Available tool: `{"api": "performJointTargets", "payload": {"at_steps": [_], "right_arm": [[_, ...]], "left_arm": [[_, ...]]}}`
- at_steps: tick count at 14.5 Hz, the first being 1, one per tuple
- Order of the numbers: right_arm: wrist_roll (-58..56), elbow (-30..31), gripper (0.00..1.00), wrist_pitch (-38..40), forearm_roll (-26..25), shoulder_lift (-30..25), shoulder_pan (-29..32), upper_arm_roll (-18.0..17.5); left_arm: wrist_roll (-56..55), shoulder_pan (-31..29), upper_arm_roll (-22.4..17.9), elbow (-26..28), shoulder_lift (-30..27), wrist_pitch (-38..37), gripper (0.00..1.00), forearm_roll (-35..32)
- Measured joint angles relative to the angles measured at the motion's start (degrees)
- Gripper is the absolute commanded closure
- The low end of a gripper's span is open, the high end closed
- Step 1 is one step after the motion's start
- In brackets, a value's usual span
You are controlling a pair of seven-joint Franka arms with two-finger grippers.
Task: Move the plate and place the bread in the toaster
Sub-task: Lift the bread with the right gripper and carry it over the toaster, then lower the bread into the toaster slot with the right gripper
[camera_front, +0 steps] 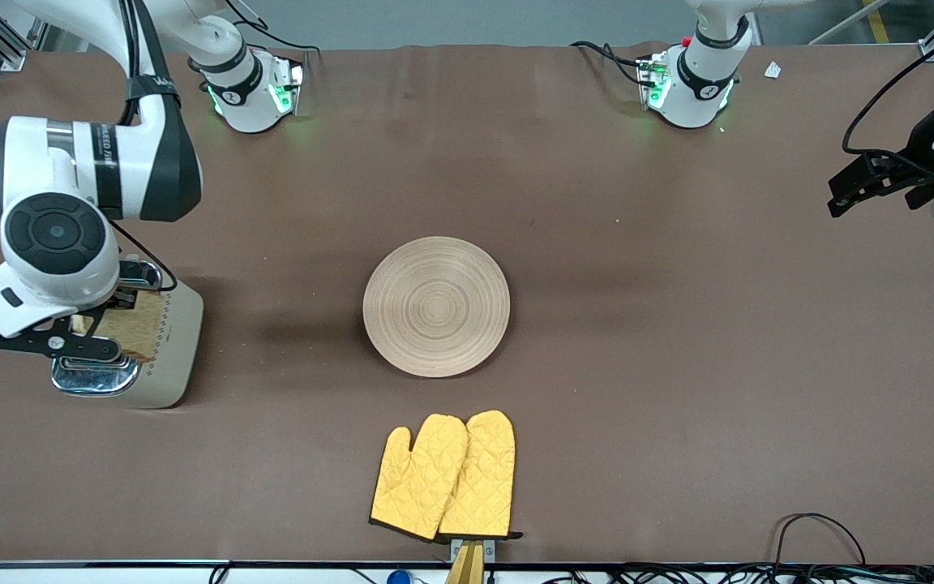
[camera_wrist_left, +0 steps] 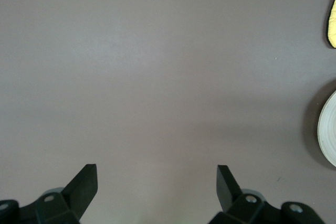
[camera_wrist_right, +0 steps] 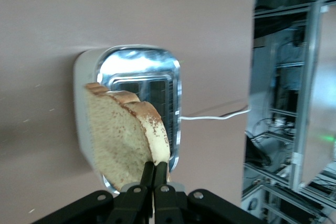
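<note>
1. One bread (camera_wrist_right: 123, 140) slice, clamped in the right gripper (camera_wrist_right: 154, 174), hangs over one toaster (camera_front: 165, 357).
2. One plate (camera_front: 436, 306) lies mid-table; two mitts (camera_front: 444, 476) at its 6 o'clock.
3. Only the right wrist view shows the white cord (camera_wrist_right: 215, 115).
4. Left gripper (camera_wrist_left: 156, 182), fingers apart, waits.

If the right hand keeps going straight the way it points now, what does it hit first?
The toaster. The right hand, shut on the bread, points down at its chrome top, so the slice's lower edge should meet the slots or the chrome beside them first; alignment is hard to judge.
</note>
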State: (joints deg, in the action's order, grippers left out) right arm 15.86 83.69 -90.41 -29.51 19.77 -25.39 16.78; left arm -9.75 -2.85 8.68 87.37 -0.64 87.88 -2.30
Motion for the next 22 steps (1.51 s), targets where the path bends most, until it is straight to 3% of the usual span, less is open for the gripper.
{"api": "performJointTargets", "payload": {"at_steps": [3, 22], "right_arm": [[1.08, 0.21, 1.00, 0.26, -2.38, 0.03, 0.82, 0.18], [1.84, 4.78, 1.00, 0.40, -2.53, 0.36, 2.98, 0.28]], "left_arm": [[0.00, -0.02, 0.00, 0.00, 0.00, 0.01, 0.00, 0.00], [0.04, 0.11, 0.16, 0.00, 1.00, 0.01, 0.00, 0.00]]}}
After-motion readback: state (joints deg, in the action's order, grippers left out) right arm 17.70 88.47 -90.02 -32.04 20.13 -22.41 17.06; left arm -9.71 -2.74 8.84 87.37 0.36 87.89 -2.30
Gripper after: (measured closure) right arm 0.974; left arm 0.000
